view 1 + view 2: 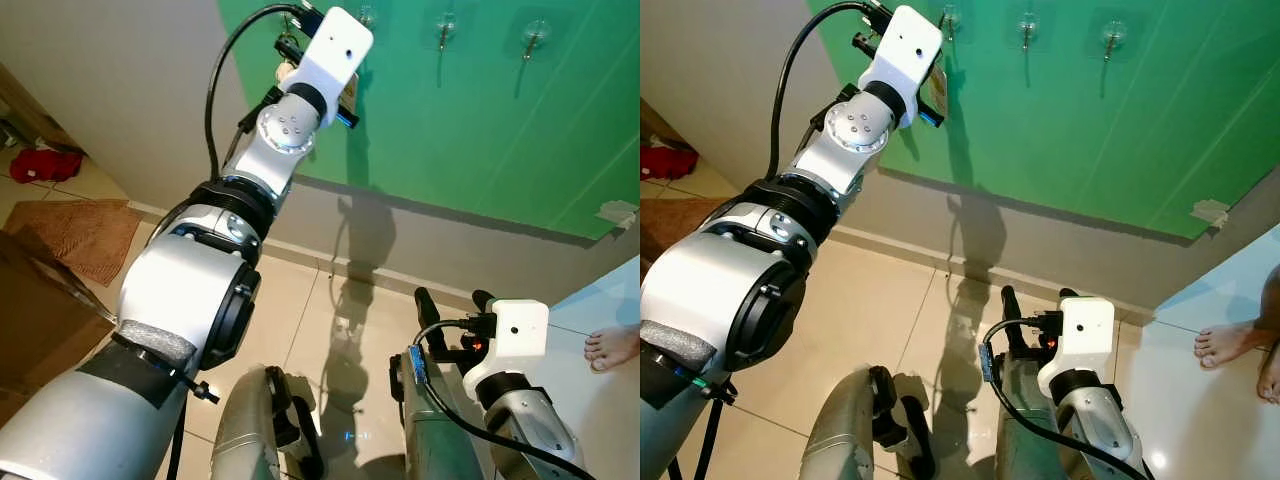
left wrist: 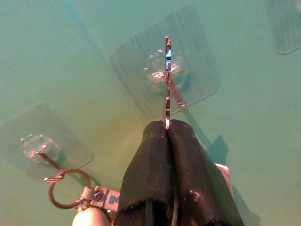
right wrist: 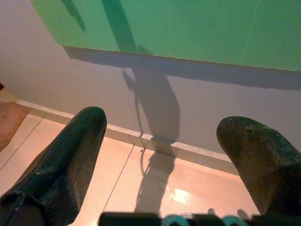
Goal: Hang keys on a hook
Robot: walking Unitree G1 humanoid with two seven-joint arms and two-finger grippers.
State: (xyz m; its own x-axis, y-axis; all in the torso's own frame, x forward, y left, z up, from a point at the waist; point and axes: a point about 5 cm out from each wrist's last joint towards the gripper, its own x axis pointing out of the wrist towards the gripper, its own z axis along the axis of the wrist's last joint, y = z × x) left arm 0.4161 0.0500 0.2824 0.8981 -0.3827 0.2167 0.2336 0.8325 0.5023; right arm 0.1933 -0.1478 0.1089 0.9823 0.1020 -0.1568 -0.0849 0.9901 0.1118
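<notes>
- Left pincer (image 2: pixel 167 125), raised to the green board (image 1: pixel 480 130), pinches a key ring (image 2: pixel 167 80) edge-on before a clear hook (image 2: pixel 164 73).
- Another key ring (image 2: pixel 66 188) hangs on the neighbouring hook (image 2: pixel 37 148).
- Right pincer (image 3: pixel 174 155) is spread, low above the floor (image 3: pixel 155 188).

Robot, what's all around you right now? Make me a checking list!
Surface: green board on a grey wall, over a tiled floor.
Job's things: key ring, seen edge-on, pinched just in front of a clear hook; another hook already carries a ring.
Clutter: brown mat, red cloth.
Grippers: left gripper shut on the key ring; right gripper open, low, idle.
Cables: black cable loops along the left arm.
Surroundings: a person's bare foot.
</notes>
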